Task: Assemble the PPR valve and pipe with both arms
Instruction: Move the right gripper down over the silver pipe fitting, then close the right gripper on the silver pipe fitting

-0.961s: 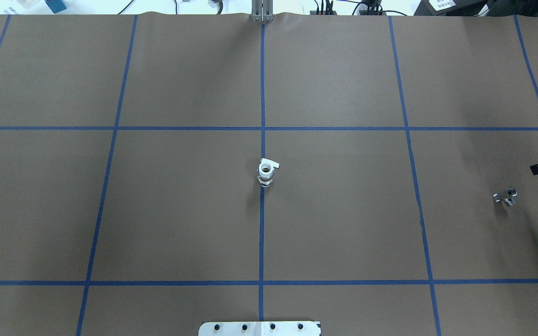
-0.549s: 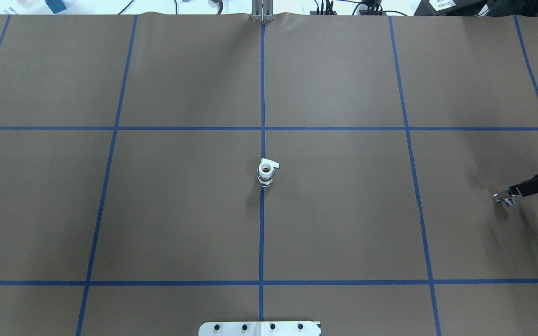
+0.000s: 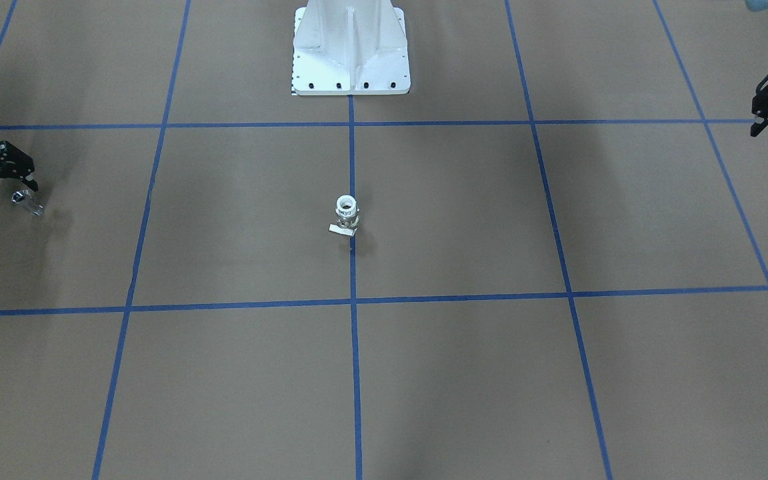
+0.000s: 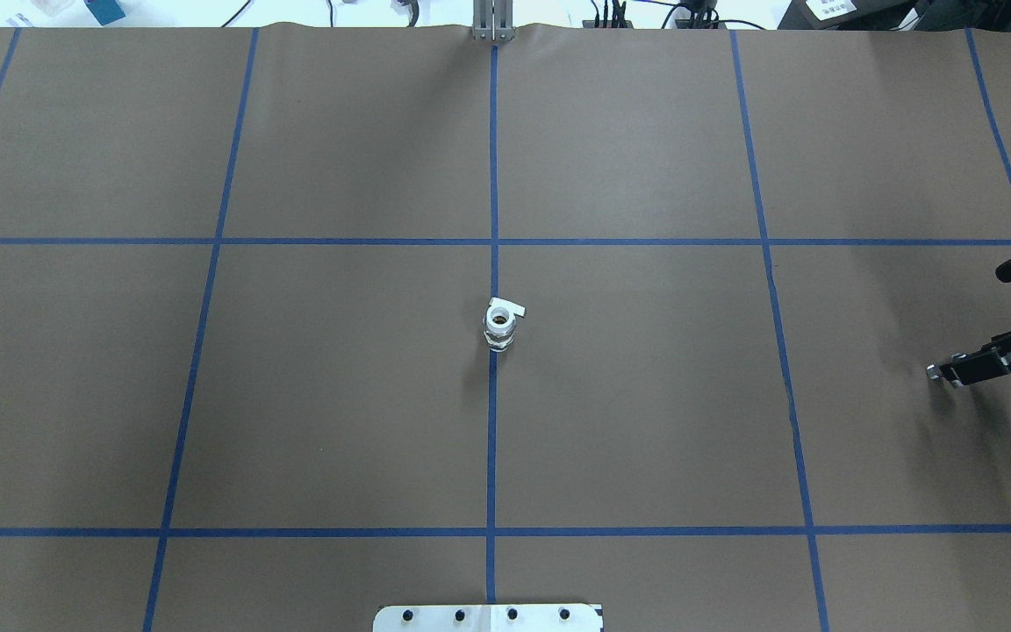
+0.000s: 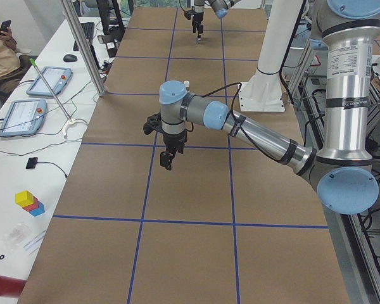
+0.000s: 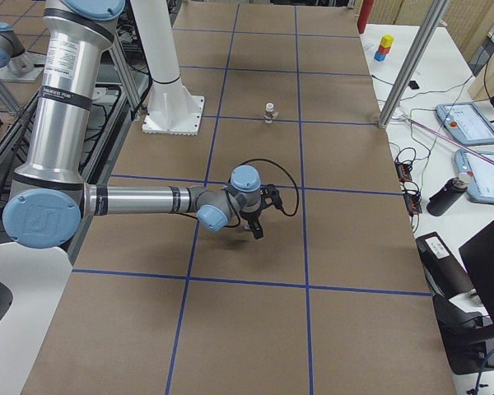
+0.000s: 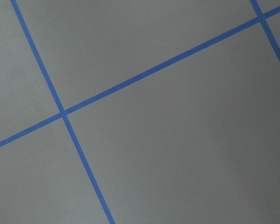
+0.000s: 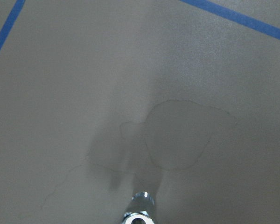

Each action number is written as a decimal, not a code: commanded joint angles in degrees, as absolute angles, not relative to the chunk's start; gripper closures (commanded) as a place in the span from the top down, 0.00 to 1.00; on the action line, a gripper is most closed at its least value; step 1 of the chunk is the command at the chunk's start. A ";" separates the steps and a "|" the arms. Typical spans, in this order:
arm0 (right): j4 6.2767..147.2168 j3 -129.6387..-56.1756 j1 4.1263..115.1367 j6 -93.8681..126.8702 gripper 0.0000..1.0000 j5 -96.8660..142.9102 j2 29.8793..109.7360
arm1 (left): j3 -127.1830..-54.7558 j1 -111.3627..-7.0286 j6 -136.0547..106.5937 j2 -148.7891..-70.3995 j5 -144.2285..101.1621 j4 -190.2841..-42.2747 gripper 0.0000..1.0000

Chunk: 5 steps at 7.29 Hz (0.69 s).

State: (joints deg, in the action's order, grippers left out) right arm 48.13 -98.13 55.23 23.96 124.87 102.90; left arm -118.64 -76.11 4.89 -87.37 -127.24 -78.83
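The valve (image 4: 501,325) is standing upright smack in the middle of the table (image 4: 295,395). Its white ring end is up, and it sits right on the blue tape line (image 4: 492,439) running down the centre of the overhead view. The little flat lever tab pokes out toward the upper right there. Both arms are well away from it.

The pipe (image 3: 26,200) is off on its own at the far left edge of the front-facing view, which is the far right edge in the overhead one. The right tool (image 4: 978,323) is over there with it, fingers spread wide and gripping nothing. One finger (image 4: 984,362) reaches out right over the pipe, so from overhead only a shiny bit peeks out past the fingertip. Whether that finger actually touches the pipe, I honestly can't tell from these angles. The right wrist camera catches just the hollow end of the pipe at the bottom centre of its frame.

The left tool (image 5: 167,158) hangs pointing down over the table in the middle of the left side view. It's also at the upper right edge of the front-facing one. It's wide open. Its wrist camera shows only table and crossing tape lines.
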 commanded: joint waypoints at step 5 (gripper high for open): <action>48.16 -97.73 51.85 26.11 0.00 121.73 102.48 | -118.56 -76.11 4.92 -87.36 -127.27 -78.84 1.00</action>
